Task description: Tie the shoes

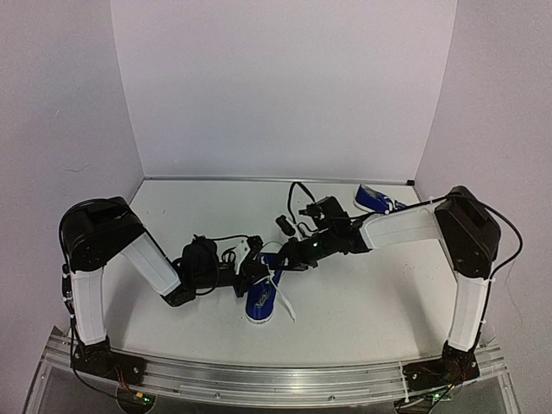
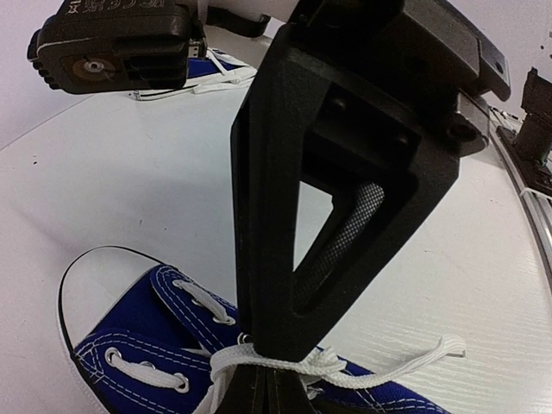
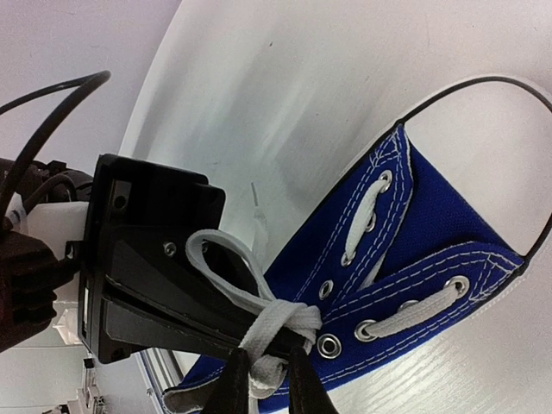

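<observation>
One blue shoe lies between the arms with its white toe toward the near edge. It also shows in the left wrist view and the right wrist view. My left gripper and right gripper meet over its laces. In the left wrist view my left gripper is shut at the knot, with the white lace wrapped across it. In the right wrist view my right gripper pinches the lace just below the knot. A lace loop lies over the left gripper. The second shoe lies at the far right.
Both arms reach in low over the white table. White walls close the back and sides. A metal rail runs along the near edge. A loose lace end trails to the right of the near shoe.
</observation>
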